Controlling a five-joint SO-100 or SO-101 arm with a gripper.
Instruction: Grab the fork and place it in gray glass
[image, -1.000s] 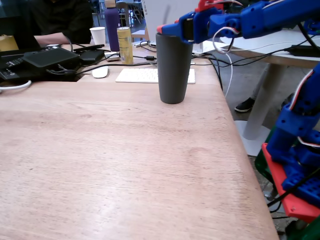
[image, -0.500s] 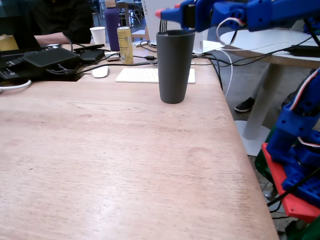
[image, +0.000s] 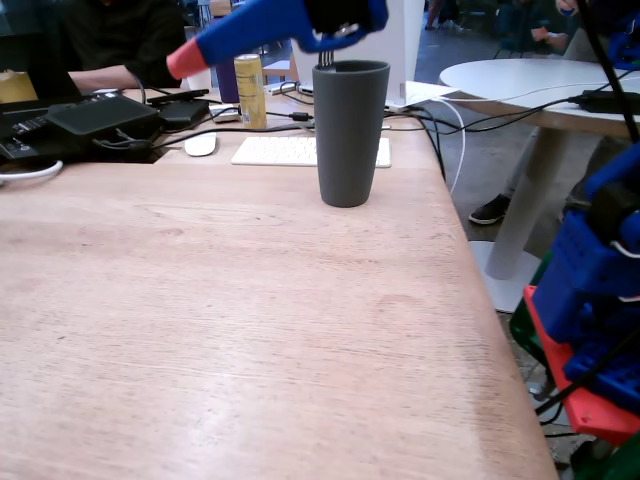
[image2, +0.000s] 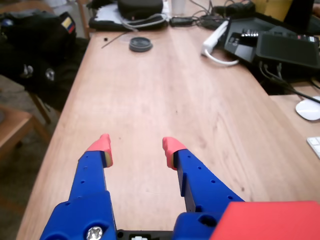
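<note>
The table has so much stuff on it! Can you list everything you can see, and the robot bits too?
gray glass: one, dark gray, upright on the table, in front of the keyboard
fork: one, metal, only its tines show above the glass rim
gold can: one, gold, behind the glass to the left in the fixed view
keyboard: one, white, behind the glass
mouse: one, white, left of the keyboard
table: one, light wood
round lid: one, dark gray, far end of the table in the wrist view
gripper: one, blue with red tips, open and empty
</note>
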